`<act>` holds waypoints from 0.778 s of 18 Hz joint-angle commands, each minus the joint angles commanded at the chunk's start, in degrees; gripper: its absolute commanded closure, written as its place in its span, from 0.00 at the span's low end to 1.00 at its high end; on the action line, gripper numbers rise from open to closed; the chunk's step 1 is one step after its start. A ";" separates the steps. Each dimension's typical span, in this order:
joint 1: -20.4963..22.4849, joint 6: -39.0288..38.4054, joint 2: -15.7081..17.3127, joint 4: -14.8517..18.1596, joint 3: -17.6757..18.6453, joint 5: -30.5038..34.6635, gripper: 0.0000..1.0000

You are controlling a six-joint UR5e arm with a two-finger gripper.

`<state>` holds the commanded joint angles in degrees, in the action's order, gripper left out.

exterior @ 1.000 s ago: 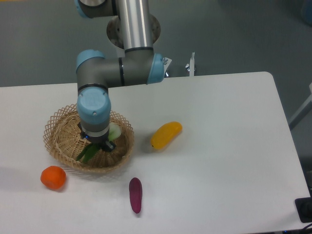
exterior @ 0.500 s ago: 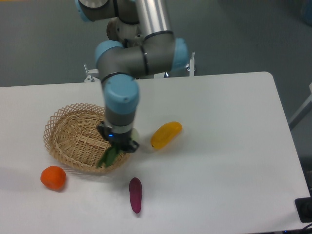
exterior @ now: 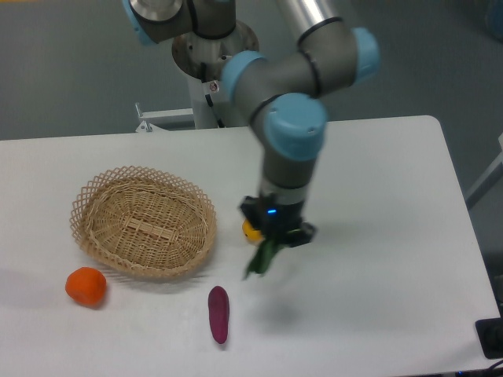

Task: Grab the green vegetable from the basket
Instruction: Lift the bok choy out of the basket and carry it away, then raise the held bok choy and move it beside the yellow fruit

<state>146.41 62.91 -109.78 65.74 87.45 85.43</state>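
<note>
Nearest to me, the purple vegetable (exterior: 218, 313) lies on the white table (exterior: 377, 236), below and to the left of my pincer (exterior: 273, 239) as the camera sees it. Further left and a little higher in the picture sits the orange fruit (exterior: 86, 286), well apart from the pincer. The pincer itself hangs above the table, closed on the green vegetable (exterior: 260, 258); I see the dark leaves dangling beneath its fingers, while the pale stem end is hidden inside the grip. Just behind the pincer's left edge, a sliver of the yellow fruit (exterior: 251, 230) shows, mostly covered by the tool. To the pincer's left lies the basket (exterior: 144, 221), with nothing in it, clear of the vegetable. Beyond the pincer, the arm (exterior: 291, 110) rises toward its base at the table's far edge.
</note>
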 joint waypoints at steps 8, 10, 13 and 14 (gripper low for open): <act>7.13 6.00 -3.16 0.17 -2.63 1.49 0.95; 7.66 7.49 -4.13 0.09 -2.99 3.50 0.95; 8.18 9.95 -5.53 0.09 -3.95 6.68 0.95; 8.80 10.04 -5.71 0.17 -4.30 6.59 0.95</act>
<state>155.21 72.95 -115.49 65.92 83.15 92.02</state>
